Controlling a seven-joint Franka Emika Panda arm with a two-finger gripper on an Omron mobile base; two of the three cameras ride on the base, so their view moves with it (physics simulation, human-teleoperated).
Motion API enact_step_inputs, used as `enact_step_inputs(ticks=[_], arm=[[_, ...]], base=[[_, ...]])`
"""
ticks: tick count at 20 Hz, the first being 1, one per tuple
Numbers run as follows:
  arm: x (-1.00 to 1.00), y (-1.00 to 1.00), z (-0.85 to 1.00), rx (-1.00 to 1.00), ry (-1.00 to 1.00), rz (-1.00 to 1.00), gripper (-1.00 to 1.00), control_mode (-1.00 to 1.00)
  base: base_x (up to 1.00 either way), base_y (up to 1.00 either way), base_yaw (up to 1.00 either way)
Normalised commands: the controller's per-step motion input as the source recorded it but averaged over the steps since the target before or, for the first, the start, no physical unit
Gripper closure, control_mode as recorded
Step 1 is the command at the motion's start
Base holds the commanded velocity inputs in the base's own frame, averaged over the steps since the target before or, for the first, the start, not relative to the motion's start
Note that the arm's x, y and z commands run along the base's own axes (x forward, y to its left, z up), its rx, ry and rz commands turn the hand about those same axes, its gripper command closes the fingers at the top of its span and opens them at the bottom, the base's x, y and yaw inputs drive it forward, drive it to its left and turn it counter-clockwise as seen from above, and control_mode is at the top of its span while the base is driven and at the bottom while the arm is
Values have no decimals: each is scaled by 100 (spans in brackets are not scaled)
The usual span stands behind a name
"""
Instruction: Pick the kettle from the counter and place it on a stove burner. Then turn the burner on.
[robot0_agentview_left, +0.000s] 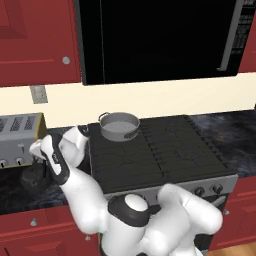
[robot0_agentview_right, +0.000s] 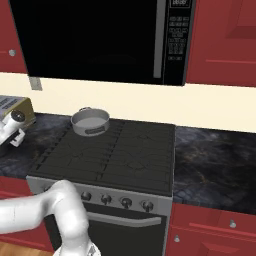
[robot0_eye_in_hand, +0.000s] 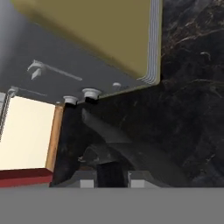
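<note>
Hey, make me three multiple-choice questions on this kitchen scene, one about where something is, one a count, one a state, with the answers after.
1. Where does the silver pot stand?
A. On the stove's back left burner
B. On the counter right of the stove
C. On top of the toaster

2. How many stove knobs line the stove's front panel in the right base view?
A. Two
B. Four
C. Seven

3. What is the state of the kettle?
A. Already set on a burner
C. Inside the microwave
B. On the counter before the toaster, by the gripper

Answers: 1 A, the pot sits on the grate at the stove's rear left corner. 2 B, four round knobs show in a row above the oven handle. 3 B, the dark kettle rests on the marbled stone left of the stove, with the arm's hand right beside it.
</note>
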Motion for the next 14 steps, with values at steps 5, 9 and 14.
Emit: enact_step_inputs(ticks=[5, 9, 14], arm=[[-91, -26, 55, 10, -23, 0, 100, -100], [-11, -70, 92, 20, -16, -6, 100, -100], [-2, -91, 86, 17, 8, -9, 100, -100]], base=[[0, 0, 0], [0, 0, 0], [0, 0, 0]])
